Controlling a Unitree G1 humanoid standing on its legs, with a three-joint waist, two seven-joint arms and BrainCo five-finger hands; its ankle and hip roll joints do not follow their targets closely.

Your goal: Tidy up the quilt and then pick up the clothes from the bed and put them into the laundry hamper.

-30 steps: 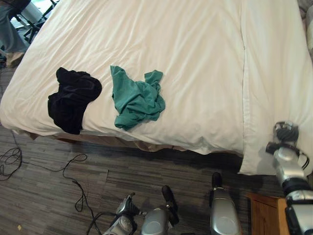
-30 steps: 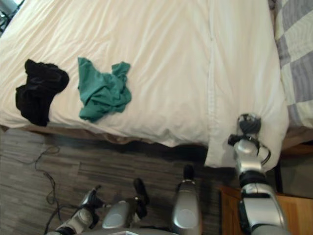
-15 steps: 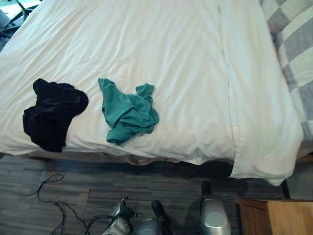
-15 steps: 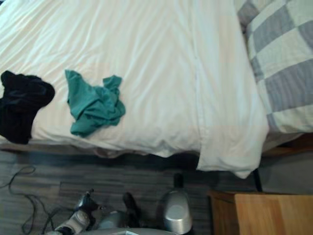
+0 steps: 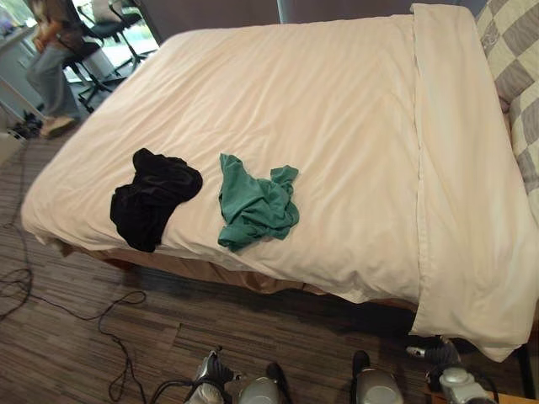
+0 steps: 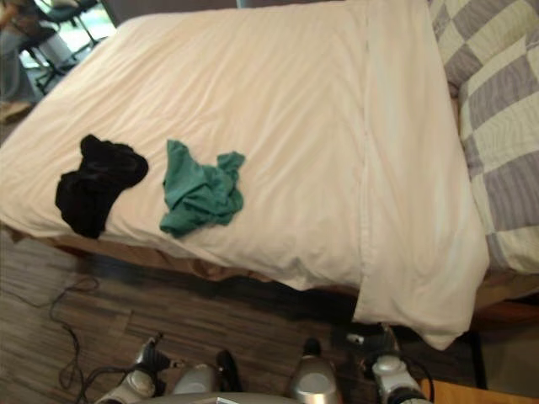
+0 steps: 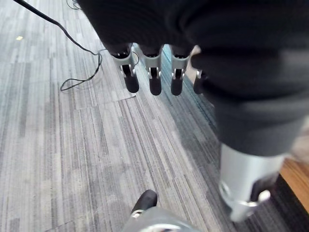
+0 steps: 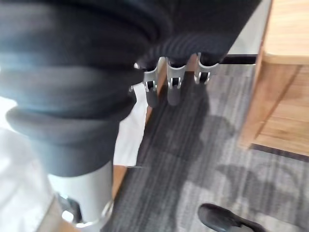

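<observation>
A white quilt (image 5: pixel 337 126) lies spread flat over the bed. On its near left part lie a crumpled black garment (image 5: pixel 156 200) and, just to its right, a crumpled green garment (image 5: pixel 257 202). My left hand (image 5: pixel 209 380) hangs low over the floor in front of the bed, its fingers (image 7: pixel 150 72) relaxed and holding nothing. My right hand (image 5: pixel 434 352) hangs below the quilt's near right corner; its fingers (image 8: pixel 173 87) are straight and empty, apart from the cloth.
Checked pillows (image 5: pixel 518 76) lie at the bed's right end. A wooden nightstand (image 8: pixel 285 96) stands close by my right hand. A person (image 5: pixel 50 67) sits by an office chair (image 5: pixel 105 34) beyond the far left corner. Grey plank floor (image 5: pixel 168 320) runs along the bed's near side.
My right hand has come off the quilt's near right corner and dropped toward the floor. The camera has shifted, showing more of the bed. The clothes have not moved.
</observation>
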